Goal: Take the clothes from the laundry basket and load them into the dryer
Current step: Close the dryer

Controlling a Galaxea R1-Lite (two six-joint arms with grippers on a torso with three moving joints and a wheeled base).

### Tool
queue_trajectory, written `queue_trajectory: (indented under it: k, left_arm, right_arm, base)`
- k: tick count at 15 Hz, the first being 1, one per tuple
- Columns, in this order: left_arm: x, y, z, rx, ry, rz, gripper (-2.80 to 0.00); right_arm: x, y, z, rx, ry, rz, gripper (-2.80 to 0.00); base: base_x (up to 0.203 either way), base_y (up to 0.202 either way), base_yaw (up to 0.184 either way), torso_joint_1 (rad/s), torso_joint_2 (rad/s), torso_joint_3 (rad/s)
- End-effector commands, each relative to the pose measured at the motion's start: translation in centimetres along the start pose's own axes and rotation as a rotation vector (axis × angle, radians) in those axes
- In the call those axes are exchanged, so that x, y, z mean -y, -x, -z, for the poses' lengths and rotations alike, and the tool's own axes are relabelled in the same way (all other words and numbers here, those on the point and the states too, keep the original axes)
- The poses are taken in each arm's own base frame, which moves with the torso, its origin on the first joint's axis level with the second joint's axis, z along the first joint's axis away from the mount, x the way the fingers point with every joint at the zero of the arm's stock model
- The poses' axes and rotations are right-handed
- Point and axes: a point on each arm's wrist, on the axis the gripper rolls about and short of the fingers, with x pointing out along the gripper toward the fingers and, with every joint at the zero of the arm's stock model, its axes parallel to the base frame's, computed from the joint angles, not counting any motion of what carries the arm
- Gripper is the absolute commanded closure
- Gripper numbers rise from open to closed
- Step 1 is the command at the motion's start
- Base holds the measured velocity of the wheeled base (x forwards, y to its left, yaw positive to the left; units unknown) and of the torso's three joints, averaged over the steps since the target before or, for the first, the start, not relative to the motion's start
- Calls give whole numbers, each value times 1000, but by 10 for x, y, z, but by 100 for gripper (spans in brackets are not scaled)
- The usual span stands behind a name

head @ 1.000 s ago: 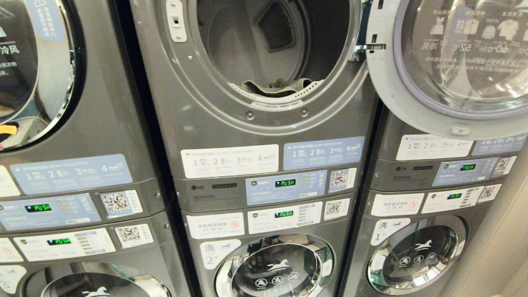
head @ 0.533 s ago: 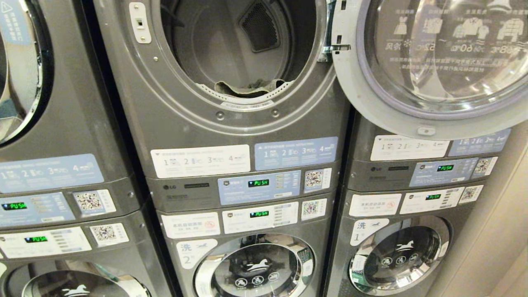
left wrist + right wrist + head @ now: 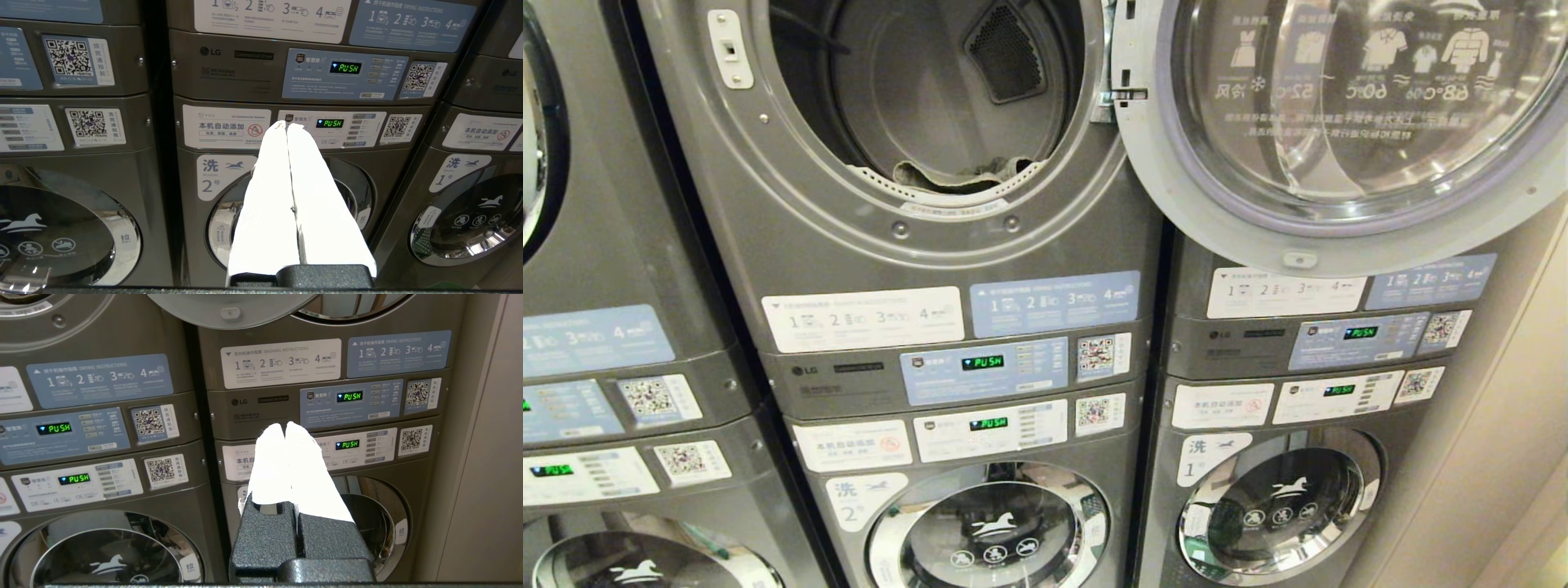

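Dryer: door open at 3 o'clock; garment on lip, may snag. Left hand, right hand: together, empty.

Three stacked grey laundry units stand side by side, each with label strips, QR stickers and small green-lit displays across the middle. The centre unit's upper dryer has its round door swung wide to the right, covering the upper front of the neighbouring machine. A crumpled piece of what looks like dark and pale cloth lies at the drum's front lip, just behind the perforated rim.
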Motion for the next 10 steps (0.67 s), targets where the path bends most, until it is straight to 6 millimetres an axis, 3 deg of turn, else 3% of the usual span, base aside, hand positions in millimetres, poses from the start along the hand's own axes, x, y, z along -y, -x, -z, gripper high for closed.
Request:
queue_trajectory:
  k: [1,10]
  left_arm:
    - [0,-1,4,-13,0,-1,0]
    - [0,-1,4,-13,0,-1,0]
  right_arm:
    - [1,-1,11,-38,3,4,0]
    - [1,-1,8,-6,-18,12,0]
  base:
    - [0,0,0,0,0,0]
    - [0,0,0,0,0,0]
